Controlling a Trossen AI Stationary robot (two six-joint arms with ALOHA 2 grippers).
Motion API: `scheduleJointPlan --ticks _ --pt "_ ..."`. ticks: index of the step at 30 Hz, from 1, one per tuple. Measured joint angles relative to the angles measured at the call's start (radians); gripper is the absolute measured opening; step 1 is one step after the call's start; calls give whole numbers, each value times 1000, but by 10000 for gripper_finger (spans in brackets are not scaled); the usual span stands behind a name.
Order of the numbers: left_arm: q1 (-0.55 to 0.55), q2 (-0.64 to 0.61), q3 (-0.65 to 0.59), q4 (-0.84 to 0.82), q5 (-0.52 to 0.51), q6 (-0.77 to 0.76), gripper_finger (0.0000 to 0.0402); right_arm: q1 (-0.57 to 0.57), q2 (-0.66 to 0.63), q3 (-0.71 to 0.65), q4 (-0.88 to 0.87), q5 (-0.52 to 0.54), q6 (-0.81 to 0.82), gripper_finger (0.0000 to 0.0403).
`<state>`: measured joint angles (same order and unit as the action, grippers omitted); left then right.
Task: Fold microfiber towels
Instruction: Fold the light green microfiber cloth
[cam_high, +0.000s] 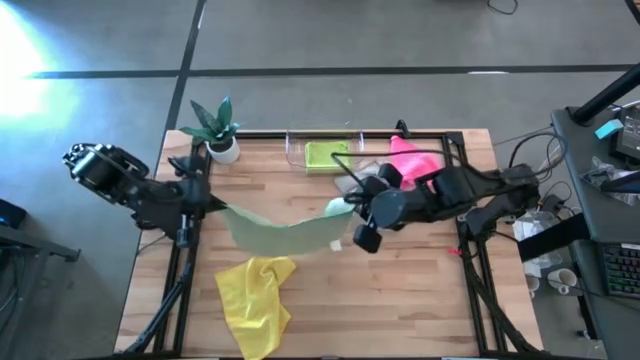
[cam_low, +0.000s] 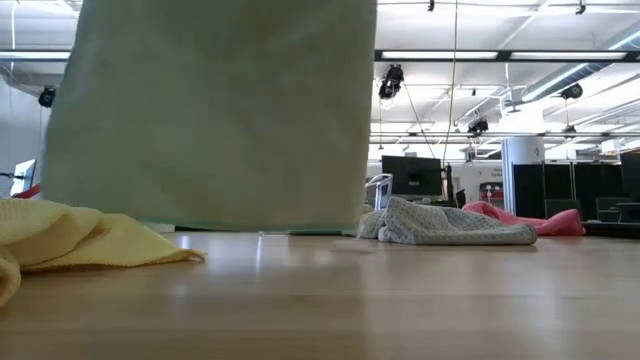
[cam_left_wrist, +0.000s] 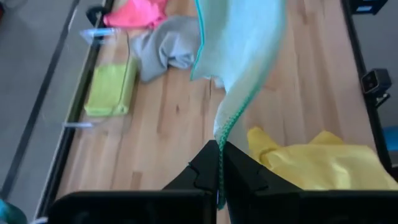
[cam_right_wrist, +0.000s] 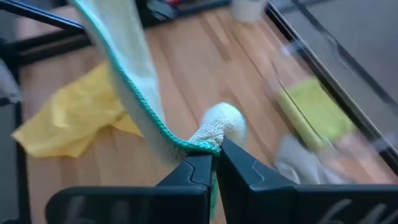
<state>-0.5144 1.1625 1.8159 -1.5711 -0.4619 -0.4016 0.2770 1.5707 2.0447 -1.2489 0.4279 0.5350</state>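
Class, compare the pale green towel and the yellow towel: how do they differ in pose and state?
The pale green towel hangs stretched in the air; the yellow towel lies crumpled on the table. The left gripper and right gripper pinch the green one; nothing holds the yellow. Both are soft, plain-coloured cloths.

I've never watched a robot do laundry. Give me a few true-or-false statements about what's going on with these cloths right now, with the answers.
1. Both grippers hold the pale sage green towel stretched between them. True: the left gripper and right gripper are each shut on an edge.
2. The yellow towel lies neatly folded. False: it lies crumpled on the table.
3. The lime green towel sits folded in the clear plastic tray. True.
4. The pink towel hangs in the air. False: it lies on the table beside the grey towel.
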Motion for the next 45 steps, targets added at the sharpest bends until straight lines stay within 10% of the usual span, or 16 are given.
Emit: scheduleJointPlan --ticks 17,45 --pt "68 47 42 0 -122 83 0 -11 7 96 -279 -317 141 8" --pt "393 29 34 0 -136 360 0 -81 15 225 -177 179 -258 8"
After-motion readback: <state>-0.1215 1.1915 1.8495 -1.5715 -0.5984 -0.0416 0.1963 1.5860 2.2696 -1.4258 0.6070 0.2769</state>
